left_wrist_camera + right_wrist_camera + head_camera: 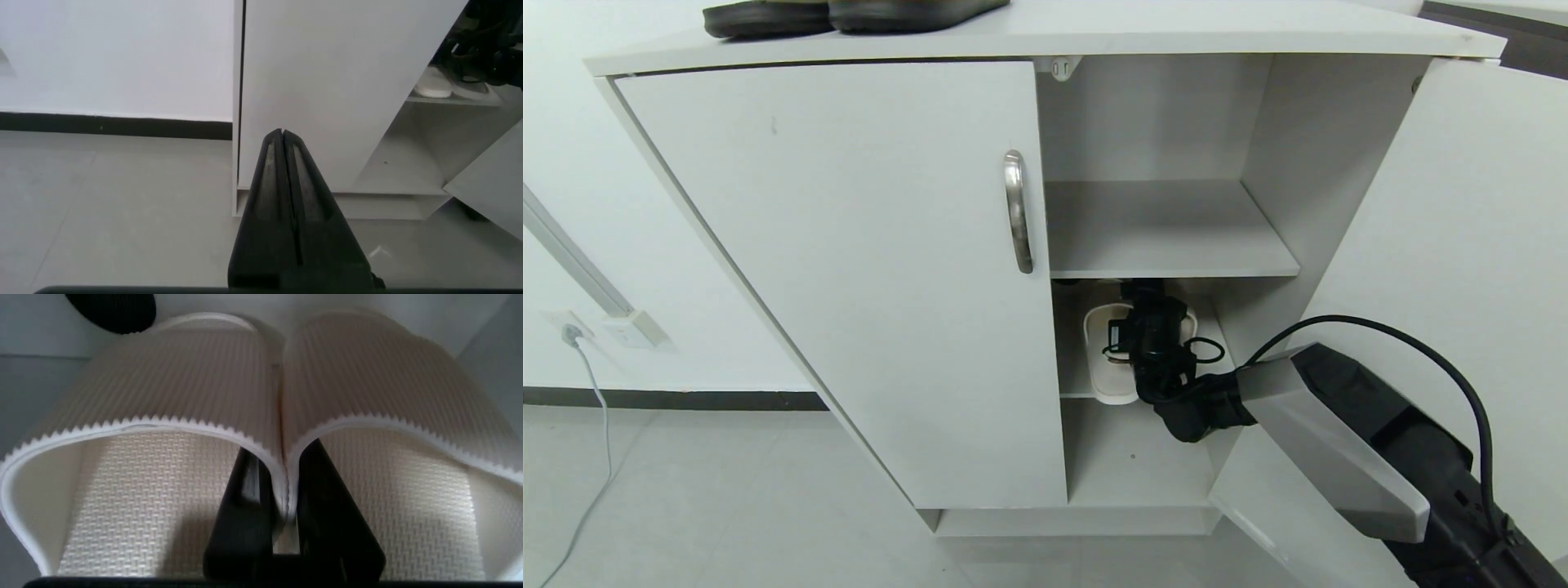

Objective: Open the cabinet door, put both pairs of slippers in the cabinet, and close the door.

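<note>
I'm working on the second placement. My right gripper (283, 478) is sitting deep inside the cabinet (833, 269), past the open right door (1462, 245). Its jaws are pinching the touching inner strap edges of the cream slippers (163, 384), which seem to be resting on the lower shelf (1072, 359) just under the jaws. My left gripper (282, 147) is hanging outside, jaws pressed together on nothing. Next, I'm judging, comes a release and a straight pull-back, then a reach for the black slippers (849, 12) lying on the cabinet top, well above the jaws.
</note>
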Available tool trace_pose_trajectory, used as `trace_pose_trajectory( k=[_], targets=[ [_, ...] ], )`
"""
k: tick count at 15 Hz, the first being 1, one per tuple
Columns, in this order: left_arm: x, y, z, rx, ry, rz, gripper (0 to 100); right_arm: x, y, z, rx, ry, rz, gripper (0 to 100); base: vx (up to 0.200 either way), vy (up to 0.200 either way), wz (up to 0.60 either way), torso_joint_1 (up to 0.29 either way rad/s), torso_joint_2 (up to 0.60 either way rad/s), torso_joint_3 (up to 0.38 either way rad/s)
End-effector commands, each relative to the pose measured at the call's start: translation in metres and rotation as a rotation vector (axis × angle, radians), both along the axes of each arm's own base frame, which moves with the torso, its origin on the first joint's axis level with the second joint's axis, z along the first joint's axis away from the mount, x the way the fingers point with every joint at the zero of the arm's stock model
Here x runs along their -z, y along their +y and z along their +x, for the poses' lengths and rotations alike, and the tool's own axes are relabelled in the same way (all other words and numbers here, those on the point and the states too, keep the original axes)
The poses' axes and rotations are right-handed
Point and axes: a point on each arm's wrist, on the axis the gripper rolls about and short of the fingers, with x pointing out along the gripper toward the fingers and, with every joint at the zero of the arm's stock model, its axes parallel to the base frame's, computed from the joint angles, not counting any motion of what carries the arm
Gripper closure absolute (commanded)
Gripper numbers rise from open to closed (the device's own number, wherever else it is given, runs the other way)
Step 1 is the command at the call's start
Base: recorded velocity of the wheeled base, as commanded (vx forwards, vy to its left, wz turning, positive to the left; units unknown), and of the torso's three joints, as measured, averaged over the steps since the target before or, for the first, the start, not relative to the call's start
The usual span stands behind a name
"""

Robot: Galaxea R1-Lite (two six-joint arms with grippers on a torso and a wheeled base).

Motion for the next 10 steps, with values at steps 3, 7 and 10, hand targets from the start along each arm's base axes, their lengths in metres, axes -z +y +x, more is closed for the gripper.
trace_pose_trajectory(
  k=[3, 7, 10],
  targets=[
    [0.0, 0.0, 0.0001, -0.001, 0.001, -0.001, 100, 0.011, -0.0034, 0.0065, 0.013, 0.014, -0.009, 100, 0.0, 0.0, 0.0, 0.0, 0.0, 0.0],
    [0.0, 0.0, 0.0001, -0.001, 0.001, -0.001, 100, 0.0126, -0.0041, 0.0069, 0.014, 0.019, -0.013, 100, 0.0, 0.0, 0.0, 0.0, 0.0, 0.0],
    [0.0, 0.0, 0.0001, 0.001, 0.001, -0.001, 100, 0.0134, -0.0041, 0.007, 0.014, 0.021, -0.014, 100, 0.0, 0.0, 0.0, 0.0, 0.0, 0.0]
  ],
)
